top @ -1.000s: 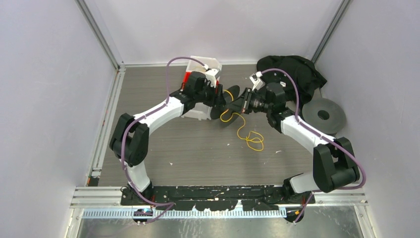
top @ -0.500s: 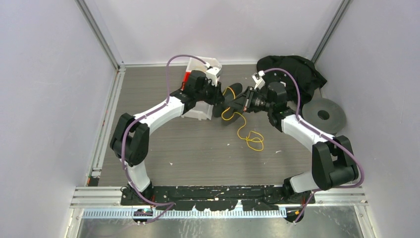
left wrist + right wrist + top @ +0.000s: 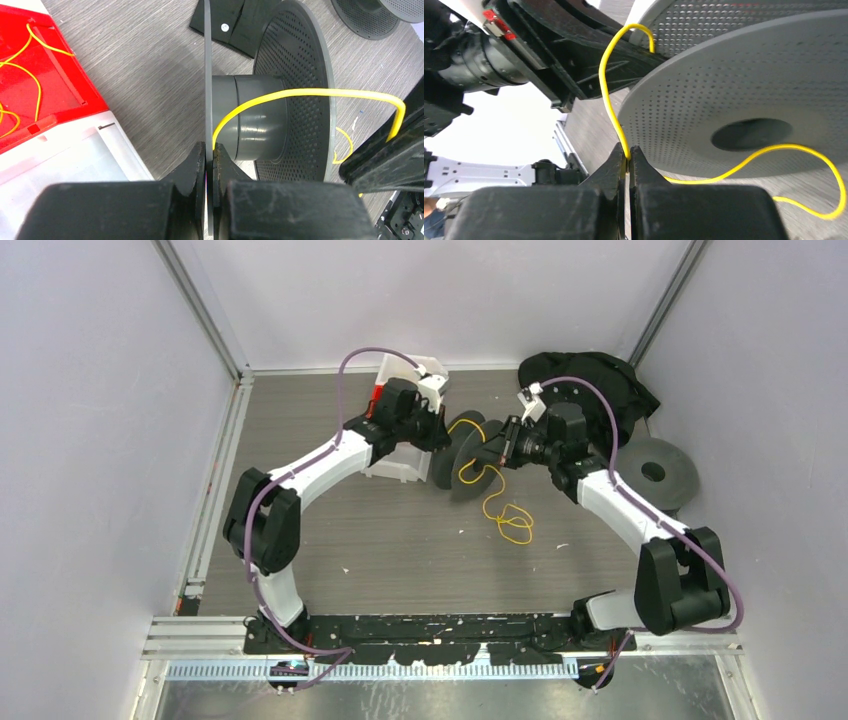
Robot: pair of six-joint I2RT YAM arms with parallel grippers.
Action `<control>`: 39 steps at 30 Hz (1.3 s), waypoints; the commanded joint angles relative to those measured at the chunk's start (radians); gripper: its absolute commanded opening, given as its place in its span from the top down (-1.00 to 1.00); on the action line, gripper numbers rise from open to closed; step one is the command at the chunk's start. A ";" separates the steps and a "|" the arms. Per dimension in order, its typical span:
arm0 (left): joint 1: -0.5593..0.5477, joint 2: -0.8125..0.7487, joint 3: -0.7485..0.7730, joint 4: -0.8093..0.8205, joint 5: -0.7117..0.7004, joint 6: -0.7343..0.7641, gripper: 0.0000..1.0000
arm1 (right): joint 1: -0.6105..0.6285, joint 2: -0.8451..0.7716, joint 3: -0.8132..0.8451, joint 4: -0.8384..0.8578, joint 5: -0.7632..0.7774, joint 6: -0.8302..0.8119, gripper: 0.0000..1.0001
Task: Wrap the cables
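Top view: mid-frame, the left gripper [image 3: 437, 434] holds the spool [image 3: 450, 466] upright, with slack cable [image 3: 513, 523] lying below it.

Left wrist view: the jaws are pressed onto the flange and should hold it steady.

Right wrist view: at bottom centre the right gripper [image 3: 628, 152] pinches the cable, which needs light tension while looping the hub.

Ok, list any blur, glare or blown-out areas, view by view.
Top external: evenly lit, sharp, the thin yellow cable crisp. Left wrist: the dark grey perforated spool is sharp, the left gripper clamping its flange looks soft. Right wrist: background at left is blown out white; the right gripper pinching the cable is blurred.
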 commanded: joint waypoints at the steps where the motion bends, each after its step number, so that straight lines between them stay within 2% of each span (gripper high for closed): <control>1: -0.004 -0.081 0.094 -0.113 0.020 0.037 0.99 | -0.005 -0.100 0.131 -0.314 0.134 -0.203 0.99; 5: -0.003 -0.147 0.098 -0.231 0.014 0.078 0.99 | -0.006 -0.140 0.211 -0.497 0.278 -0.293 0.99; 12: 0.008 -0.316 0.045 -0.325 0.004 0.112 0.99 | -0.006 -0.131 0.287 -0.640 0.433 -0.361 0.99; 16: 0.010 -0.391 0.057 -0.386 0.013 0.137 0.99 | -0.006 -0.114 0.278 -0.648 0.456 -0.376 0.75; 20: 0.011 -0.462 0.090 -0.421 -0.032 0.118 0.99 | -0.006 -0.117 0.224 -0.566 0.383 -0.345 0.31; 23: 0.011 -0.496 0.141 -0.458 -0.067 0.113 1.00 | -0.006 -0.163 0.158 -0.483 0.344 -0.320 0.17; 32: 0.010 -0.528 0.366 -0.617 -0.163 0.149 0.99 | -0.006 -0.356 -0.004 -0.353 0.327 -0.378 0.06; 34: 0.010 -0.537 0.404 -0.631 -0.184 0.149 0.99 | -0.006 -0.402 -0.067 -0.284 0.331 -0.376 0.02; 37: 0.010 -0.549 0.455 -0.635 -0.205 0.143 0.99 | -0.002 -0.451 -0.192 -0.090 0.310 -0.329 -0.03; 39: 0.010 -0.549 0.488 -0.643 -0.204 0.135 0.99 | 0.032 -0.464 -0.262 0.006 0.347 -0.333 -0.03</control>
